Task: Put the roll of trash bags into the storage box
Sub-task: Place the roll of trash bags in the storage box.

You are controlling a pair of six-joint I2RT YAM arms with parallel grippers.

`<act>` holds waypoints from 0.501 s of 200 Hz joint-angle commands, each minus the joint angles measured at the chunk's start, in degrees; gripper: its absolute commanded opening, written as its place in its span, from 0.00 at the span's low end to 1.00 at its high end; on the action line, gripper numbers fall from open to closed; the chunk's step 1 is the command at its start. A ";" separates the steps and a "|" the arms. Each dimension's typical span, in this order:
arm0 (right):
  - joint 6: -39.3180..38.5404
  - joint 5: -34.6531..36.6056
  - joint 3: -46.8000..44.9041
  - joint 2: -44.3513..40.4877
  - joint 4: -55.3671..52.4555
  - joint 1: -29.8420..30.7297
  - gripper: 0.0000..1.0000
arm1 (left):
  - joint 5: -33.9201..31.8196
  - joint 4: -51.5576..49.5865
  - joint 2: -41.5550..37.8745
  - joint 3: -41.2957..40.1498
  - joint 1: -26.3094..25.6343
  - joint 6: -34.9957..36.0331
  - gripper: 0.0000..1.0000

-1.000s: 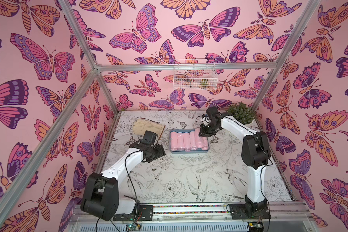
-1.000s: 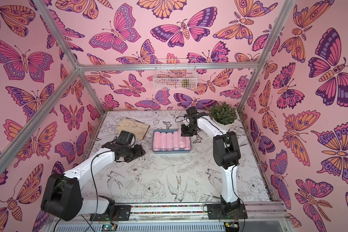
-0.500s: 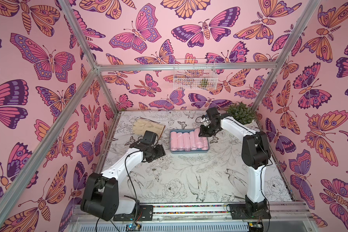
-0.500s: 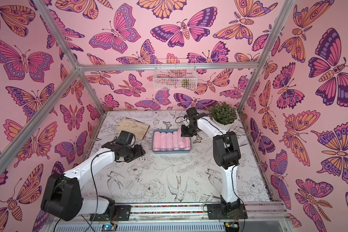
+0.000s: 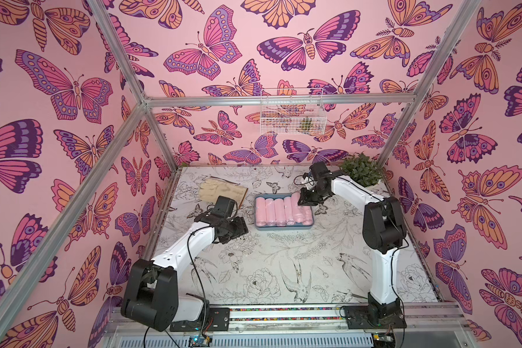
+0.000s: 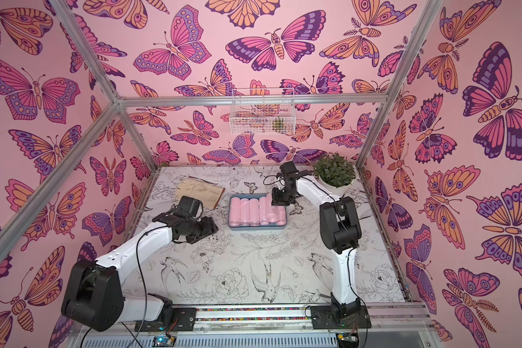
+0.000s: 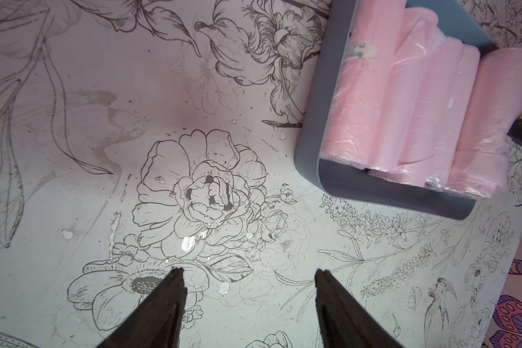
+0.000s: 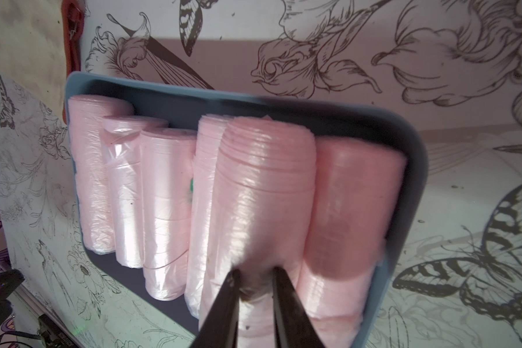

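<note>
You see the left tool (image 7: pixel 247 271) released, fingers spread above the worktop (image 7: pixel 73 150) just beside the storage box (image 5: pixel 284 228), and inside that box, toward its right end, the roll of trash bags (image 8: pixel 262 195) slants over the other rolls (image 8: pixel 163 195), its end pinched by your clenched right tool (image 8: pixel 253 272).
</note>
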 commanded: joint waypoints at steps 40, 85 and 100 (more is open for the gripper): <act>0.85 3.05 -2.36 1.31 -2.60 -0.50 0.25 | -0.86 0.35 -1.49 -0.71 0.33 0.27 0.72; 0.69 2.61 -0.03 -2.45 -3.99 -0.73 0.28 | -3.60 0.33 -2.74 -0.44 0.40 0.10 0.72; 0.84 2.22 0.24 -3.66 -4.08 -0.98 0.28 | -5.25 0.35 -3.47 -0.26 0.50 0.64 0.72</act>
